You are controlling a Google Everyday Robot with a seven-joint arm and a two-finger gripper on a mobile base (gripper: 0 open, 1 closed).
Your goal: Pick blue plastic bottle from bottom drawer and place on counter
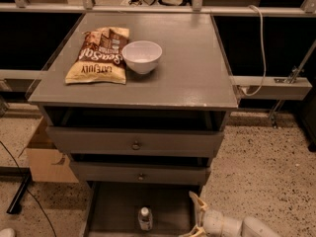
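Bottle: blue plastic bottle (144, 218), upright with its white cap on top, standing on the dark floor of the pulled-out bottom drawer (116, 206).
Drawer contents: only that bottle in sight; front end cut off by the frame.
Tool: tool (194, 218) just right of the bottle, low at the drawer's right side, fingers spread wide, holding nothing, not touching the bottle.
Progress: drawer open and tool near; grasp, lift and placing all left to do.
Tabletop: tabletop (190, 70) well above the bottle, with bare room on its right half.
Bowl: white bowl (141, 57) straight above the bottle, nothing seen inside.
Bag: chip bag (98, 55) above and left of the bottle, lying flat.
Knobbed drawers (136, 143): between bottle and tabletop, contents hidden.
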